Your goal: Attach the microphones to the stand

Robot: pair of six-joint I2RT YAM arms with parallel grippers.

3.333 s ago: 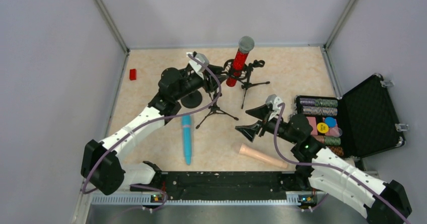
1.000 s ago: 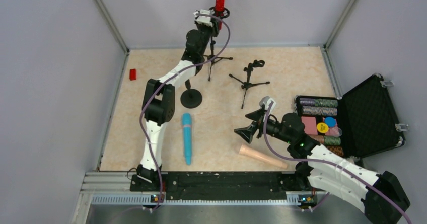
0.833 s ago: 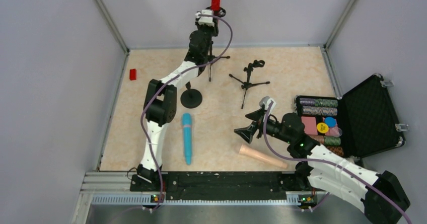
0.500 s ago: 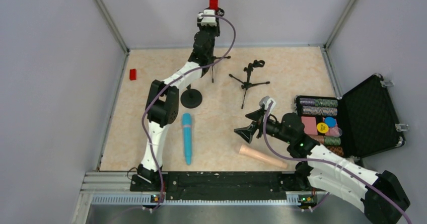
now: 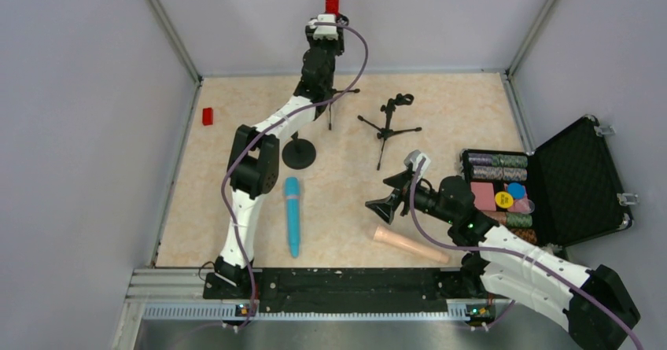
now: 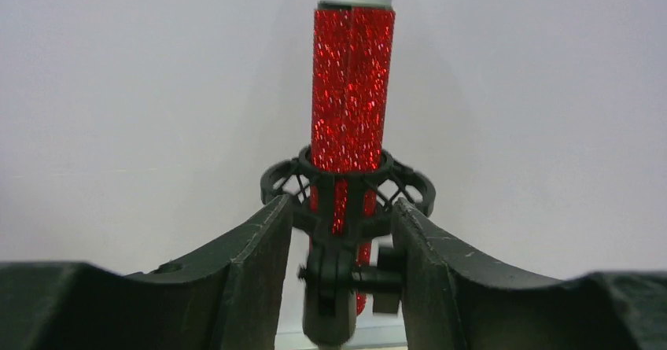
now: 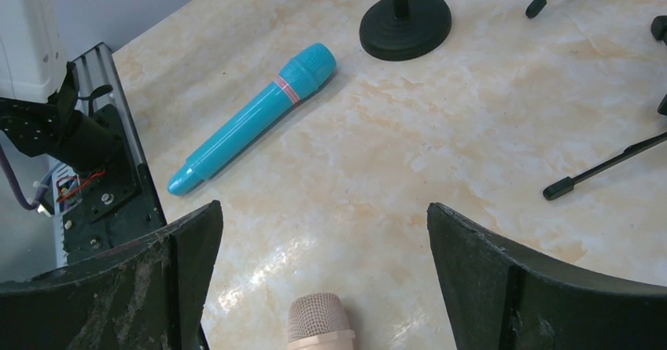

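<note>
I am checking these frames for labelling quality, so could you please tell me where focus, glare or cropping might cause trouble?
Left wrist: the red microphone is sharp, its head cropped at the top; the left gripper is slightly soft. Right wrist: the blue microphone is crisp, with a pale sheen on the table. Top external: even light, faint shadows.

Red glitter microphone, silver mesh head up, is seated upright in the black ring clip of a tripod stand. That stand has its clip joint between the opening fingers of the left gripper, close to the far wall. Light-blue microphone is laid flat with its head just beside a round-base stand, peach microphone is laid flat well to its right near the front edge, and a second tripod stand is seen upright mid-table.
</note>
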